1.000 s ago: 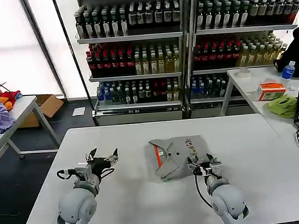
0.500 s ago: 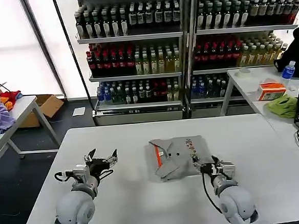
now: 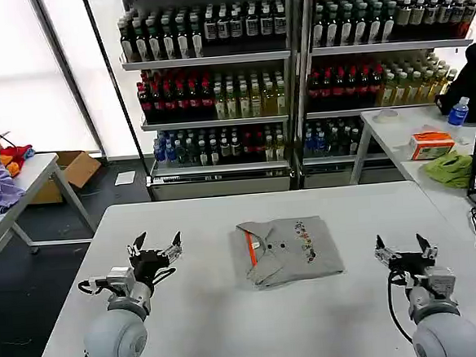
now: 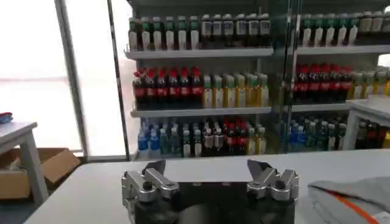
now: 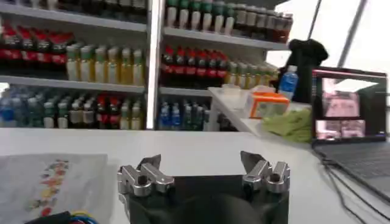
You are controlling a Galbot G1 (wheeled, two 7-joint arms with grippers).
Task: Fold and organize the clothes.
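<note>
In the head view, a folded shirt (image 3: 288, 249) is seen mid-worktop (image 3: 232, 326), between the wide-open left gripper (image 3: 155, 251) and wide-open right gripper (image 3: 405, 248). In both wrist views, empty spread jaws are shown. Folding is judged finished; next, tidying or another garment is called for.

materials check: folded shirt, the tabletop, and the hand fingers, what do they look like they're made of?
Folded shirt: soft matte knit, likely cotton; it creases and drapes limply, with an orange-red collar stripe.
Tabletop: smooth white hard surface, probably laminate, faint sheen.
Left hand and right hand: fingers look like silvery metal with screw heads and black tips, on a black body.
</note>
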